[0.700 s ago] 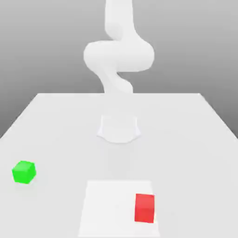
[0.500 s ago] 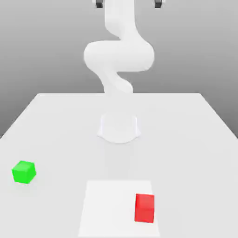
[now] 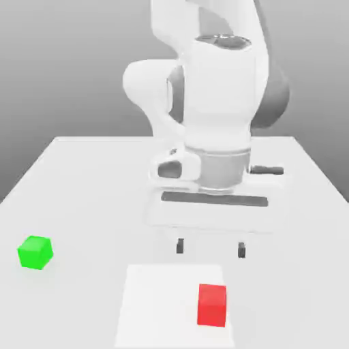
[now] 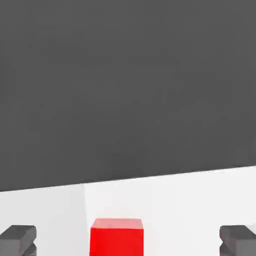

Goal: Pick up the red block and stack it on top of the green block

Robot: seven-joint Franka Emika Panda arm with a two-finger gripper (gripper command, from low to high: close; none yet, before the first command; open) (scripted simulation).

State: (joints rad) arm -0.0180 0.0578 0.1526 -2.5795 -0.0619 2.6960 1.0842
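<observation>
The jaws (image 3: 210, 248) stand wide open, their two dark fingertips (image 3: 180, 246) well apart, with nothing between them and nothing touched. In the exterior view they hang above the counter (image 3: 88, 204), pointing down, and the tip nearer that view's right looks slightly lower than the other. The red block (image 3: 212, 305) shows below them in the exterior view, under the gap between the tips and apart from both. In the hand view, too, the red block (image 4: 116, 240) appears between the two grey tips, closer to one than to the other and touching neither; a paler face of it shows beside the bright red one. It sits flat on a white patch (image 3: 163, 307), near the edge of the patch on the exterior view's right. Above the jaws comes the white hand (image 3: 211, 213) with a dark strip (image 3: 215, 199) across it, then a grey ring-like wrist section (image 3: 218, 167), then the thick white arm (image 3: 218, 95), which rises toward the top of the exterior view. Farther out, the green block (image 3: 35, 252) rests on the counter toward the exterior view's left, off the white patch and well apart from both the jaws and the red block. It is turned so that its faces show at an angle, and its top is bare.
</observation>
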